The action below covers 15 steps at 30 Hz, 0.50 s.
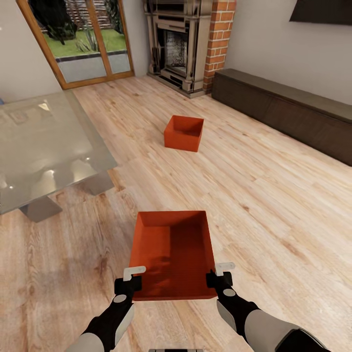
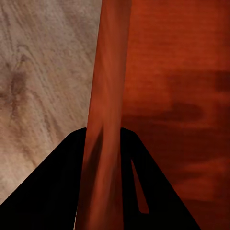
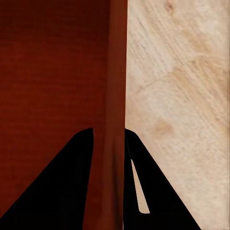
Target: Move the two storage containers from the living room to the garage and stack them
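Two storage containers: one (image 1: 173, 254) between both claws, one (image 1: 184, 132) beyond.

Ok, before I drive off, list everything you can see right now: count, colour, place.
near storage container: one, orange-red, close in front of the robot, gripped at both side walls
far storage container: one, orange-red, on the wood floor further ahead, towards the fireplace
glass table: one, clear top on grey legs, at the left
fireplace: one, red brick with grey surround, far wall
low cabinet: one, dark brown, along the right wall
glass doors: wood-framed, far left, garden behind
wood-plank floor: light, throughout
left gripper: one, black, clamped on the near container's left wall
right gripper: one, black, clamped on its right wall
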Available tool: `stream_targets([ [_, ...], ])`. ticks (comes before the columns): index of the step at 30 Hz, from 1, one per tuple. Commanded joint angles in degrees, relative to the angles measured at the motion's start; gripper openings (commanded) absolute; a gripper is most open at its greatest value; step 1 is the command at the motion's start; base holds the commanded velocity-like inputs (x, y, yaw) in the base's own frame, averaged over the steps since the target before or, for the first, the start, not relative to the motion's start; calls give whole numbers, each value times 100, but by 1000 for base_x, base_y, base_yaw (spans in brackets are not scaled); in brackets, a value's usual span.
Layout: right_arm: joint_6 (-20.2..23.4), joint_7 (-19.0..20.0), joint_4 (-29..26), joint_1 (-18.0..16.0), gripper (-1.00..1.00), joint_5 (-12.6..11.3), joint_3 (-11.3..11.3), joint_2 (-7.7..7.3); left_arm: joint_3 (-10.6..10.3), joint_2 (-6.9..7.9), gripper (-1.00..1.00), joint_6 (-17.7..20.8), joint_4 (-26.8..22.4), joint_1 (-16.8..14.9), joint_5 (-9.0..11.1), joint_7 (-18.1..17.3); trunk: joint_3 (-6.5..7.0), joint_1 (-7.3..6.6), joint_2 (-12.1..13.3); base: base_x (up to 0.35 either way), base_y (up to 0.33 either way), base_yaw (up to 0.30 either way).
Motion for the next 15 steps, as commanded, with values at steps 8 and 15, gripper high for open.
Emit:
stream_targets([
  [8,-13,2,-12,-3,-100,9,-112,28,23,6,-100,-22,0,-2,30,90,141,-177,321,0,0,0],
  [15,-15,0,-12,-3,-100,11,-113,28,25,10,-100,-22,-2,-3,30,90,267,-331,602,0,0,0],
])
